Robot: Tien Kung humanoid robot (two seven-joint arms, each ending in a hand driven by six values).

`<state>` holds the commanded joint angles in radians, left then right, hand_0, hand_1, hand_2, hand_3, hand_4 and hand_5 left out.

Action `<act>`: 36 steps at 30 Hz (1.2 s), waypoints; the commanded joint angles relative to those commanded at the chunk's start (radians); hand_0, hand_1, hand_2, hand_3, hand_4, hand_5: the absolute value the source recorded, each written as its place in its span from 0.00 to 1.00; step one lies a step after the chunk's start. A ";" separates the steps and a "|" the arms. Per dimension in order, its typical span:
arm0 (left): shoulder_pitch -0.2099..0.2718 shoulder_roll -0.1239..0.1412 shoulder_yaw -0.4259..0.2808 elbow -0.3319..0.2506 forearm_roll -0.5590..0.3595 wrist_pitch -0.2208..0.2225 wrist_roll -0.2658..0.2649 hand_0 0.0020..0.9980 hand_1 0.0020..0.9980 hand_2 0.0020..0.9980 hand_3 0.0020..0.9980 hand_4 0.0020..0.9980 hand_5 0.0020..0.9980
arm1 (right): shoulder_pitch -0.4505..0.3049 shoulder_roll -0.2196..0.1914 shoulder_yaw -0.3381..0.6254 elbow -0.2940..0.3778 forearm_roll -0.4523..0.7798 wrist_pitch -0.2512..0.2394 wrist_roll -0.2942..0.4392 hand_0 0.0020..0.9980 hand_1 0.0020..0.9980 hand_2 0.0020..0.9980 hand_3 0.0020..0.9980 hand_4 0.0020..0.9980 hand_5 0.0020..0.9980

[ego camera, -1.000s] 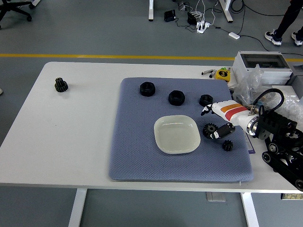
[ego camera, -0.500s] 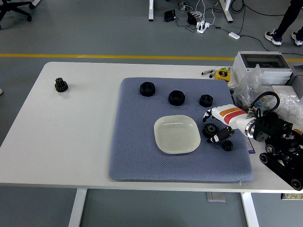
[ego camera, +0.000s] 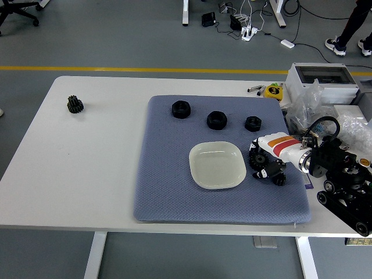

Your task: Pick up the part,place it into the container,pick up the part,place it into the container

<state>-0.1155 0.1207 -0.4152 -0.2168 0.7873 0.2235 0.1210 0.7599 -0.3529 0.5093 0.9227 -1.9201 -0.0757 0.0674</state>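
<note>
Small black gear [ego camera: 258, 158] lies on the mat beside the empty pale dish [ego camera: 216, 165].

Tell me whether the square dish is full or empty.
Empty: the dish shows only its bare pale bottom; the black parts lie outside it on the mat.

A grey floor [ego camera: 116, 35] with a yellow line [ego camera: 139, 69] runs behind the white counter [ego camera: 70, 168]; an office chair base [ego camera: 17, 11] and power strip [ego camera: 249, 33] sit beyond.

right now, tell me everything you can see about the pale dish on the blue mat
The dish is a shallow, rounded-square container, pale greenish-white and glossy, plastic by its look. It sits flat and upright on the blue-grey mat, near the mat's middle, and holds nothing. Nothing touches it: the right hand is down over black gear parts just beyond its right rim, and three black nuts lie behind it.
</note>
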 joint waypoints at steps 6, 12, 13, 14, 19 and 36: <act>-0.002 0.001 -0.002 -0.001 0.006 -0.001 0.001 0.65 0.65 0.62 0.56 0.60 0.50 | 0.002 -0.004 -0.001 0.003 0.003 -0.005 0.002 0.40 0.42 0.48 0.48 0.50 0.26; -0.002 0.000 -0.003 0.000 0.006 0.000 0.001 0.65 0.65 0.62 0.55 0.59 0.50 | 0.002 -0.006 0.000 0.005 0.002 0.001 0.000 0.37 0.41 0.46 0.48 0.48 0.25; -0.002 0.000 -0.003 0.000 0.006 0.000 0.001 0.65 0.65 0.62 0.55 0.59 0.50 | 0.002 -0.007 0.001 0.009 -0.001 0.002 0.000 0.37 0.41 0.46 0.48 0.48 0.25; -0.002 0.000 -0.003 -0.001 0.006 0.000 0.001 0.65 0.65 0.62 0.55 0.59 0.50 | 0.002 -0.009 0.003 0.016 -0.004 0.002 -0.001 0.37 0.41 0.46 0.48 0.48 0.25; -0.001 0.000 -0.002 0.000 0.004 0.000 0.001 0.65 0.65 0.62 0.55 0.59 0.50 | 0.000 -0.022 0.030 0.067 -0.027 0.001 -0.005 0.34 0.41 0.46 0.48 0.47 0.25; 0.001 0.001 -0.003 0.001 0.004 0.001 0.001 0.65 0.65 0.62 0.55 0.59 0.50 | 0.001 -0.026 0.033 0.302 -0.098 -0.002 -0.031 0.34 0.41 0.46 0.48 0.47 0.25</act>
<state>-0.1148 0.1218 -0.4184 -0.2153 0.7917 0.2242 0.1217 0.7606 -0.3791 0.5424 1.2247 -2.0182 -0.0773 0.0361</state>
